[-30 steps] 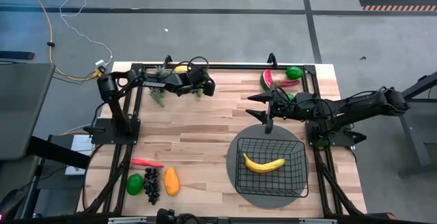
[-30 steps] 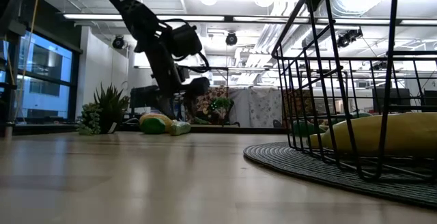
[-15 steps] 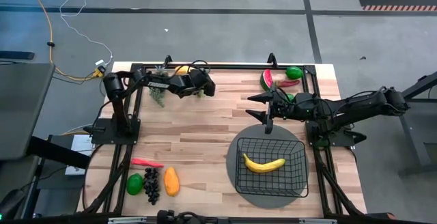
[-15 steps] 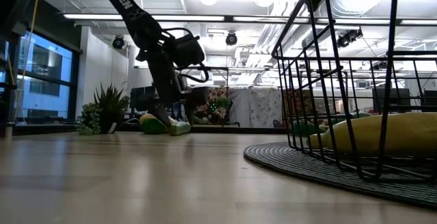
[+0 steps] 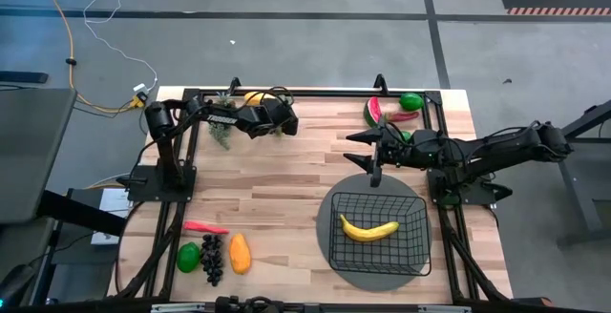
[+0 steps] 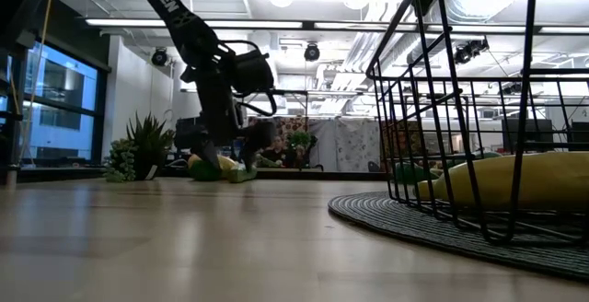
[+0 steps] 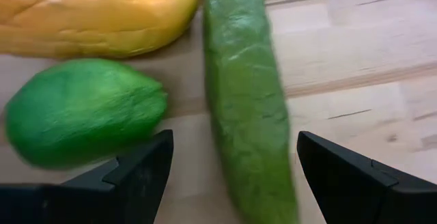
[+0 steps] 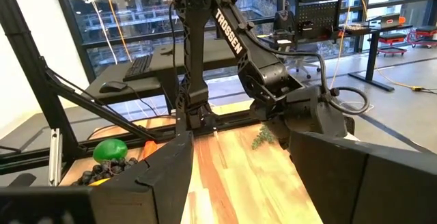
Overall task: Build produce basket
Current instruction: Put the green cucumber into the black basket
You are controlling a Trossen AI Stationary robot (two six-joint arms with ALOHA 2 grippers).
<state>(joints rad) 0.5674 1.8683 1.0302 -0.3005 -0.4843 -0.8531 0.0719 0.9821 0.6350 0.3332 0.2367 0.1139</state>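
Left wrist view gives us the cucumber [image 7: 249, 101] lengthwise between our left gripper's [image 7: 232, 176] wide-open, empty fingers, lime [image 7: 85, 111] beside it. High view adds the banana [image 5: 368, 228] lying crosswise in the basket [image 5: 417, 219]; right gripper [image 5: 361, 150] hovers open.

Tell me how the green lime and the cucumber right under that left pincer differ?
The lime is short and plump; the cucumber is long and slim. The lime is brighter green, the cucumber darker. The cucumber lies between the open left pincer's fingers; the lime lies off to one side. Both rest on the wooden table.
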